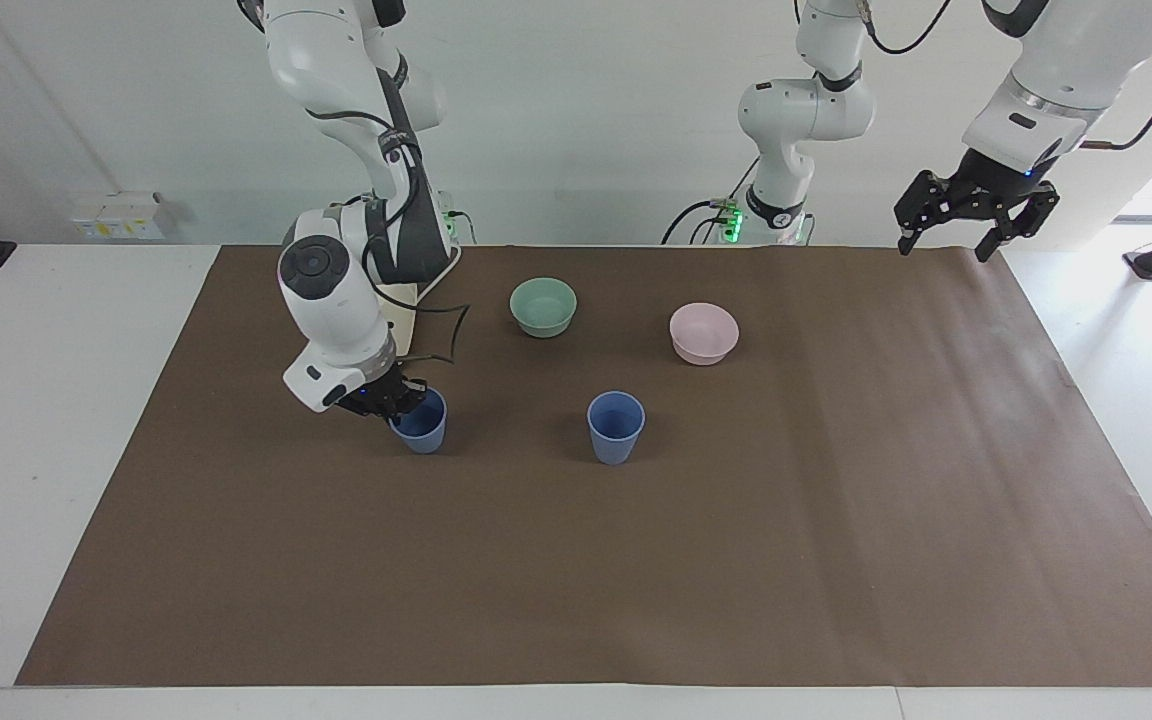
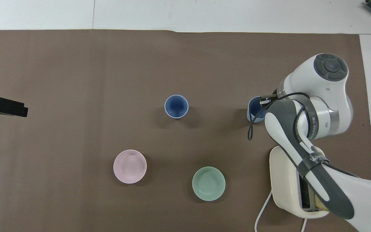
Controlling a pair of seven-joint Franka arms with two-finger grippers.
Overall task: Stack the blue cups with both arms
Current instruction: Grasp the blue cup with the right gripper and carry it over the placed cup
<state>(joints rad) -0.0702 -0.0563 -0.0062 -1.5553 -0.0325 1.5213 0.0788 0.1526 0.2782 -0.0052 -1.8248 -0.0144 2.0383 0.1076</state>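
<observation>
Gripped cup: small tapered matte-blue plastic tumbler (image 1: 422, 428) upright on the brown paper mat (image 1: 836, 520), toward the right arm's end, just in front of the cream toaster (image 2: 285, 183).
Second cup: identical blue tumbler (image 1: 616, 427) mid-mat, free-standing.
Handling: probably light, thin-walled, tippable (pinch the rim wall).
Right gripper (image 1: 396, 404): clamped on the first cup's rim.
Left gripper (image 1: 968, 208): spread wide, empty, waiting above the mat's left side.
Bystanders: green bowl (image 1: 543, 306), pink bowl (image 1: 703, 333).

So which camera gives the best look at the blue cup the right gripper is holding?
The facing view: the held blue cup shows its rim and side, with the right gripper shut on its rim. In the overhead view, the cup is half hidden under the arm.
</observation>
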